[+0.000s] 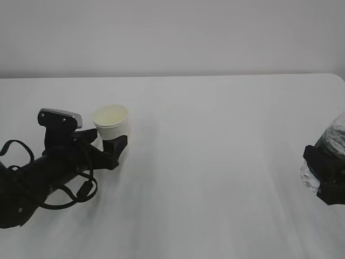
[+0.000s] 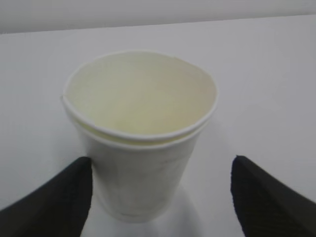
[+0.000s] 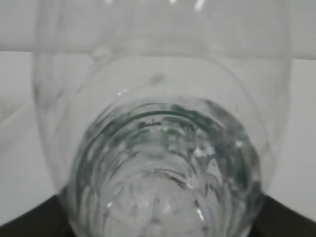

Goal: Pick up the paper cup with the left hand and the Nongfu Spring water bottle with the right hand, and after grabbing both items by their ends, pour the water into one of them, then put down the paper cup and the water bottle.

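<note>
Nearest, the left hand (image 1: 110,147) lies low over the white desk (image 1: 215,162), its cabled black arm reaching in from the lower left. Its fingers (image 2: 54,202) stand spread on either side of the paper cup (image 1: 111,123); in the left wrist view one finger seems to touch the cup's wall low down while the other stands apart from it. The cup stands upright on the desk, cream inside. At the right edge, the right hand (image 1: 326,175) holds the Nongfu Spring water bottle (image 3: 163,163), fingers closed on its ribbed clear body. The bottle fills the right wrist view. Beyond, the bare desk runs to a pale wall (image 1: 172,32).
</note>
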You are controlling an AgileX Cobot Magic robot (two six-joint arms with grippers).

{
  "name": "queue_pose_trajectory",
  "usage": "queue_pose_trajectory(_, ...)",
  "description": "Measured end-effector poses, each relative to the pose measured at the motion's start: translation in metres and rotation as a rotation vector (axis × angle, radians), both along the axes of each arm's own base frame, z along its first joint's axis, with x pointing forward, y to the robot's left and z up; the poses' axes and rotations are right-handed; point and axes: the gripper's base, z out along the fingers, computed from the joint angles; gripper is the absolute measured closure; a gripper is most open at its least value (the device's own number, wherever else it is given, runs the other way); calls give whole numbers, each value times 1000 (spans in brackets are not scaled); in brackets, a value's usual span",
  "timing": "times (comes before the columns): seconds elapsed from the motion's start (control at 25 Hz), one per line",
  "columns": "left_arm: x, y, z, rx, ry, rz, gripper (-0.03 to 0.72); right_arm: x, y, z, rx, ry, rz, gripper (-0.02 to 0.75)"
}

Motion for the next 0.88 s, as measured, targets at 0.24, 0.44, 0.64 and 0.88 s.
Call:
queue_pose_trajectory(0.24, 10, -4, -8, -3, -1, 1, 50, 0, 0, 0, 1, 2, -6, 311)
queue_pose_trajectory(0.44, 16, -6, -6, -16, -19, 19, 50, 1, -2, 0, 3, 1, -30, 311)
queue_pose_trajectory(0.64, 21, -8, -7, -22, -26, 24, 32, 1, -3, 0, 3, 1, -38, 311)
queue_pose_trajectory(0.88, 26, -10, -14, -66, 1, 35, 0, 1, -3, 0, 3, 1, -39, 311)
